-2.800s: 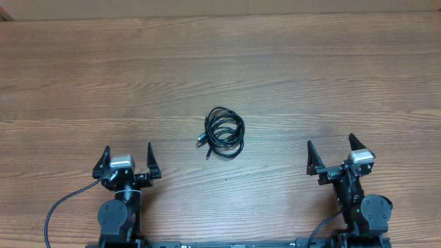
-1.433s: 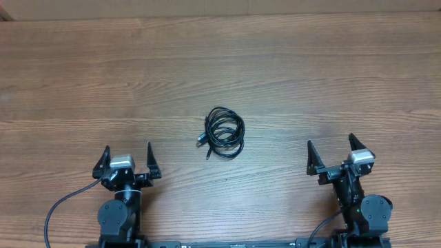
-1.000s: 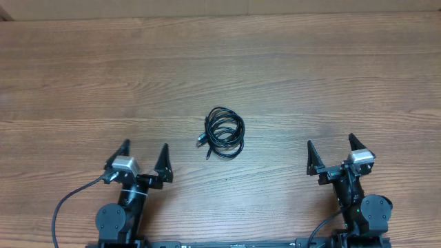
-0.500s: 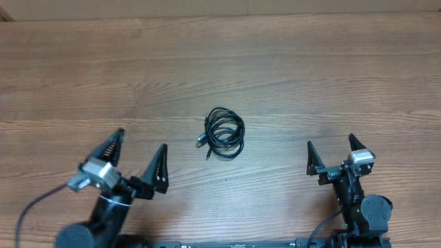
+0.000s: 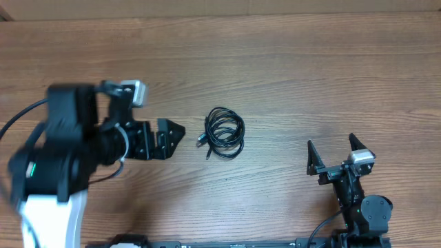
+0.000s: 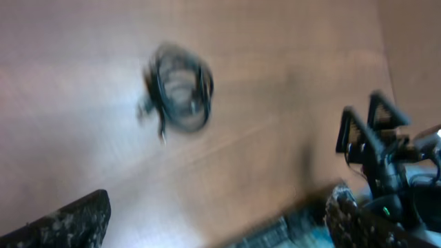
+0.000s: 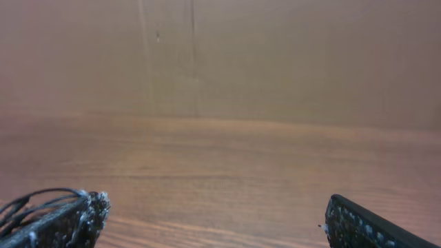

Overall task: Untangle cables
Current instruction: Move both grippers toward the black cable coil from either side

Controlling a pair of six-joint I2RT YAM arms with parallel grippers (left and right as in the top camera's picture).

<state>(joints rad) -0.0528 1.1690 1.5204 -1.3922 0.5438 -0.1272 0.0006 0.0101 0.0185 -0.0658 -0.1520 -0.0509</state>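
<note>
Overhead, the wooden table [image 5: 310, 69] is filling the frame. The left arm [image 5: 62, 158] is hanging over its left half, the left gripper [image 5: 169, 136] gaping wide, empty. The right gripper [image 5: 331, 142] is sitting low, jaws spread. The cables [image 5: 224, 133] are lying coiled mid-table, to the right of the left gripper.

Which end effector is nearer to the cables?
Left. The left end effector hangs high above the table, left of the cables, not touching. The right end effector is much farther off, to their right.
</note>
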